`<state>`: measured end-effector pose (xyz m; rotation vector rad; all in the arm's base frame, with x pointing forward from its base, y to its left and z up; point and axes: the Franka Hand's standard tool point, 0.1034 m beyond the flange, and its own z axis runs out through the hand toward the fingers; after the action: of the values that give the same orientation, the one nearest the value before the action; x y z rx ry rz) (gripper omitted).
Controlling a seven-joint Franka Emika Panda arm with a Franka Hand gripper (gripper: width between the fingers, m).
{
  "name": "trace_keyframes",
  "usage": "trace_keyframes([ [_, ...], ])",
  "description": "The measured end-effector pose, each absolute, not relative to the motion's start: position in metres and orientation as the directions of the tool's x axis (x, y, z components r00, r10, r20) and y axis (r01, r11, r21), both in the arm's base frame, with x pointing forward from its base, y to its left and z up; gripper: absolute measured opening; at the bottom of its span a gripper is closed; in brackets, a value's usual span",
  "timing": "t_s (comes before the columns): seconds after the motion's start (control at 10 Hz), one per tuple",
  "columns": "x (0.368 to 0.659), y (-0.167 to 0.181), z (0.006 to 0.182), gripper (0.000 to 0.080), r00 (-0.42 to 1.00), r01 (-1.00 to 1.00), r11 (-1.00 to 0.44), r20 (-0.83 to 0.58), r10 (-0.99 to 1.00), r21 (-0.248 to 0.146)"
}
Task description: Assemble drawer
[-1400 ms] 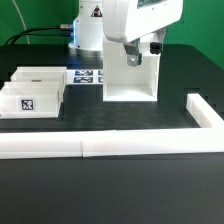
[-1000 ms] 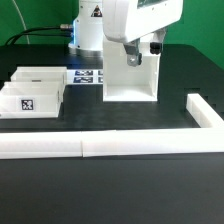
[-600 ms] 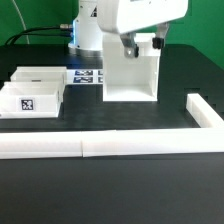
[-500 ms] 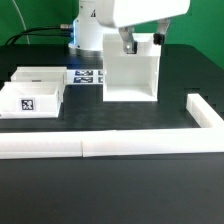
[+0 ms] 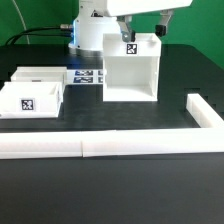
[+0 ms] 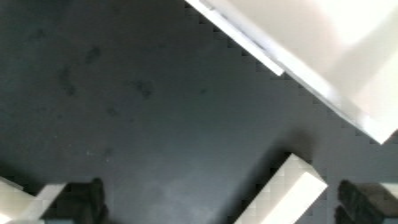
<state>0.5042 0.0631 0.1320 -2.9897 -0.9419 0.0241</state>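
The white drawer casing [image 5: 130,70] stands upright on the black table, its open front facing the camera and a square tag near its top. Two white open-top trays, the front one [image 5: 30,100] with its tag showing and the rear one [image 5: 38,76], sit one behind the other at the exterior view's left. My gripper [image 5: 143,28] hangs just above the casing's top, jaws apart and holding nothing. In the wrist view my fingers [image 6: 71,203] stand wide apart, with a white edge below and between them.
The marker board [image 5: 87,77] lies flat between the trays and the casing. A long low white L-shaped wall [image 5: 100,146] runs along the front and turns back at the exterior view's right [image 5: 203,110]. The robot base stands behind the casing.
My gripper has risen from down at the casing's top wall to above it. The casing and trays have stayed in place.
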Motion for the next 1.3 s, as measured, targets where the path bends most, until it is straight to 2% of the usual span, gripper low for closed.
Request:
trace_keyframes([
  [0.1,0.503,0.063,0.133,0.0650,0.834,0.551,-0.834,-0.010,0.551,-0.009],
  [0.3,0.473,0.070,0.141,0.0650,0.933,0.359,-0.933,-0.004,0.359,0.019],
  [0.4,0.459,0.075,0.139,0.0650,0.962,0.274,-0.961,-0.016,0.273,0.029],
  [0.6,0.450,0.078,0.134,0.0650,0.983,0.183,-0.983,-0.027,0.182,0.025],
  [1.0,0.450,0.078,0.134,0.0650,0.984,0.174,-0.984,-0.026,0.174,0.023],
  [1.1,0.447,0.080,0.133,0.0650,0.994,0.110,-0.994,-0.008,0.110,0.010],
  [1.3,0.425,0.092,0.121,0.0650,1.000,0.025,-1.000,0.003,0.025,-0.008],
])
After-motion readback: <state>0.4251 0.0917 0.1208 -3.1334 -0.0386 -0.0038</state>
